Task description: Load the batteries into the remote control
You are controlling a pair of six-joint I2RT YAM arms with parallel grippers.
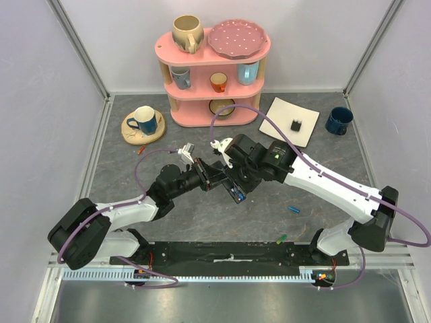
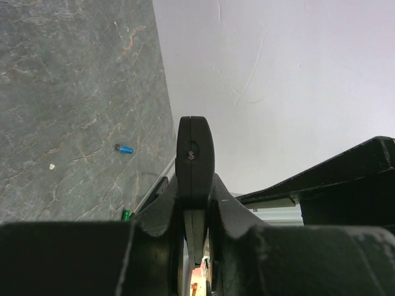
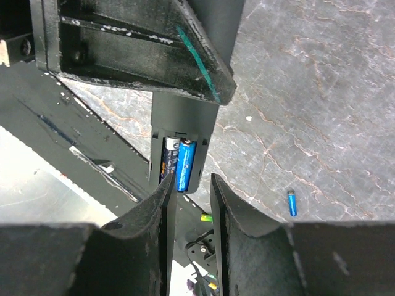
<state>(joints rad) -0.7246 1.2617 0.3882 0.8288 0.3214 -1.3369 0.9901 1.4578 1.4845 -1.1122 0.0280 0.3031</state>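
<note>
**Remote held in the left pincer, two cells in its bay**

The remote control (image 3: 182,132) sits over the middle of the table (image 1: 202,225), clamped at one end by the left gripper (image 2: 195,206), whose jaws are clenched on its broad faces. In the left wrist view the black bar juts straight out from between the fingers and is seen end-on. Its battery bay faces the right wrist camera with the cover off. Two batteries lie side by side in it: a dark one (image 3: 168,161) and a blue one (image 3: 186,164).

The right gripper (image 3: 189,194) hangs just beside the open bay. Its jaws are slightly parted and nothing shows between them, and its fingertips are close to the near end of the remote.

The left arm reaches from its base at the near left diagonally inward, its forearm low. The right arm stretches from the near right up and inward, and its wrist folds down over the remote, so the two wrists meet.

A loose blue battery (image 1: 294,208) lies on the table to the right. A green battery (image 1: 281,238) lies nearer the base rail (image 1: 229,259).
</note>
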